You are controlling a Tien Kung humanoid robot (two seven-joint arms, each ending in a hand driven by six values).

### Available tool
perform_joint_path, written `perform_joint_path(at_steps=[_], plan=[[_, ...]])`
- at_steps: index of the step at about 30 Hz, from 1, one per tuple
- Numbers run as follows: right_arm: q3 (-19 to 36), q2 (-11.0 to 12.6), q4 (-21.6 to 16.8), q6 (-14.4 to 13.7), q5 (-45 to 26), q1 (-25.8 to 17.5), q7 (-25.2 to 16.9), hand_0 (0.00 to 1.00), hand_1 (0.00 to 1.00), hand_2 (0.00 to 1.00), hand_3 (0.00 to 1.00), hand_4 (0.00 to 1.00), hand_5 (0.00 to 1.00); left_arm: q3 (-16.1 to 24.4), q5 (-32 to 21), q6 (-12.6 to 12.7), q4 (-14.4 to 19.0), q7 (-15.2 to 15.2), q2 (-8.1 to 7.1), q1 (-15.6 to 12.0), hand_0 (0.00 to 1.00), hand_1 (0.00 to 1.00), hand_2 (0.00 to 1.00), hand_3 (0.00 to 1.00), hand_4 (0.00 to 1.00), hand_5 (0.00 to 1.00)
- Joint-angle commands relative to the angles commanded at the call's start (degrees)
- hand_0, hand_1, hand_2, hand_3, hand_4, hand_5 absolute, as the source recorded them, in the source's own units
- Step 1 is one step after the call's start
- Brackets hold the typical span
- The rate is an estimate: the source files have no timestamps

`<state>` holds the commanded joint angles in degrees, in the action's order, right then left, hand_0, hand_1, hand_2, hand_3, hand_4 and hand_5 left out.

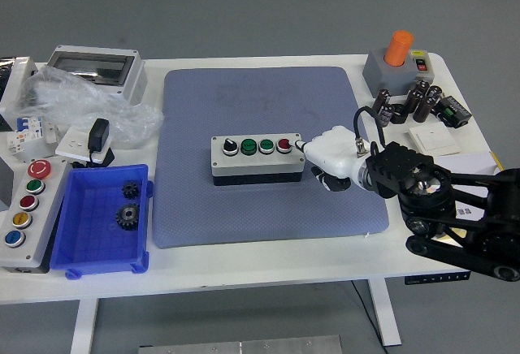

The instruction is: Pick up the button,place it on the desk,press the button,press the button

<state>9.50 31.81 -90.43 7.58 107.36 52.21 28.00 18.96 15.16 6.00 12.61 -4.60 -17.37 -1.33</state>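
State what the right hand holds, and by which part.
Nothing is held. The right hand only has a fingertip at or close by the red button on the button box.

1. The right hand [331,153] is just beyond the right end of the button box [257,158]; whether a fingertip touches the red button [283,145] cannot be told.
2. The hand's fingers are bunched on its left side and partly hidden under the palm, so their curl is unclear.
3. The right arm [455,212] runs off the picture's right edge.
4. The grey control station [24,212] at the tabletop's [268,263] near left is cut by the left edge.
5. Things under the clear plastic bag [81,102] are blurred.
6. Labels on the small parts [422,102] at far right are too small to read.
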Motion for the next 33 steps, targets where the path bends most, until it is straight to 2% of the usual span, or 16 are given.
perform_joint_path(at_steps=[14,26,33], plan=[[-2.9,-0.7,-0.9,1.7,-0.3,3.1,0.7,0.594,0.554,0.288,0.994,0.324,0.002,-0.2,-0.4,0.6,0.0,0.3,-0.05,-0.2,0.617,0.654,0.612,0.634,0.655,0.341],[-5.7,-1.8,0.9,4.2,-2.0,6.4,1.5,0.579,0.543,0.281,0.965,0.342,0.002,0.0,-0.2,0.7,0.0,0.4,-0.24,-0.2,0.617,0.653,0.612,0.634,0.653,0.343],[-6.1,-1.9,0.9,4.7,-2.8,6.9,1.5,0.575,0.5,0.273,0.936,0.385,0.002,-0.2,-0.4,0.8,0.0,0.4,-0.31,-0.3,0.617,0.653,0.611,0.634,0.652,0.343]])
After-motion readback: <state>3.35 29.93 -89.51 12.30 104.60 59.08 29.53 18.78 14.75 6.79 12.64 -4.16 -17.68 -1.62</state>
